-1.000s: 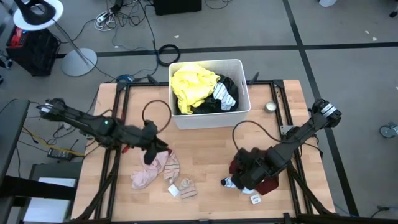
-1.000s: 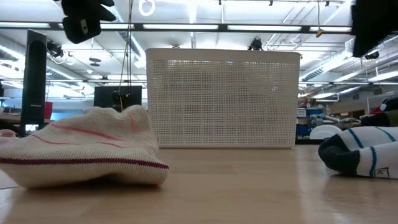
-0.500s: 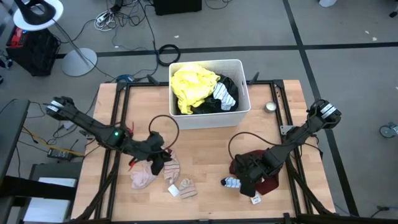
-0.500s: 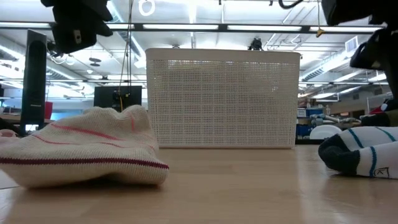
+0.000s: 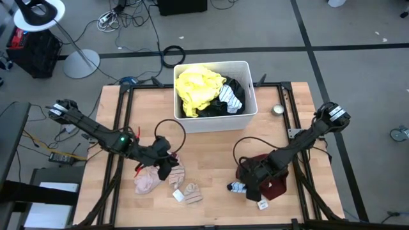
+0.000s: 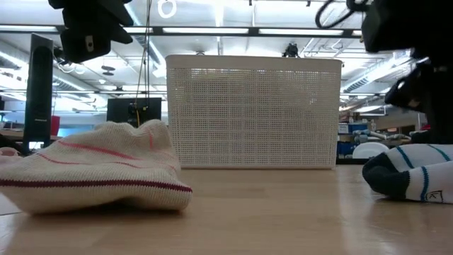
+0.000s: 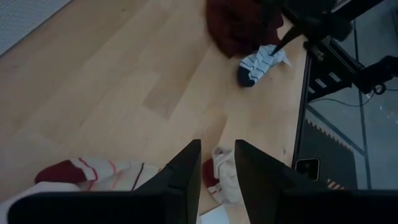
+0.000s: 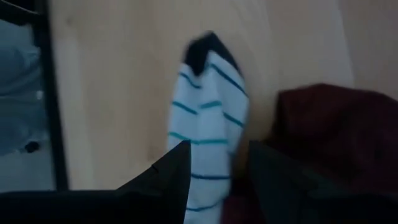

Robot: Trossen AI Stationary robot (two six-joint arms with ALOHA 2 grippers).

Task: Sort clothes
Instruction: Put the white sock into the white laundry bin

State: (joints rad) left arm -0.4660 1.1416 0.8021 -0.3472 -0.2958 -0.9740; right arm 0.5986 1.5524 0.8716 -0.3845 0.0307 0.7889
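My left gripper [image 5: 165,165] hangs open by a narrow gap well above a cream sock with red stripes [image 7: 93,171] that lies on a pale pink garment [image 5: 147,184] at the table's near left. A second small sock [image 5: 192,191] lies beside them. My right gripper [image 5: 251,185] is open above a white sock with teal stripes and a dark toe [image 8: 208,112], which lies flat next to a maroon garment [image 5: 273,172] at the near right. Its fingers stand on either side of the sock. In the low view my left gripper is well above the table and my right one is lower.
A white bin [image 5: 249,89] stands at the far middle and holds a yellow garment [image 5: 198,89] and dark and striped clothes. A small round metal thing [image 5: 278,110] lies right of the bin. Bare wood lies between the two heaps.
My left gripper has gone toward the near edge and a little right, down over the cream sock and pink garment. My right gripper has come lower and slightly toward the near edge, over the striped sock. The clothes have not moved.
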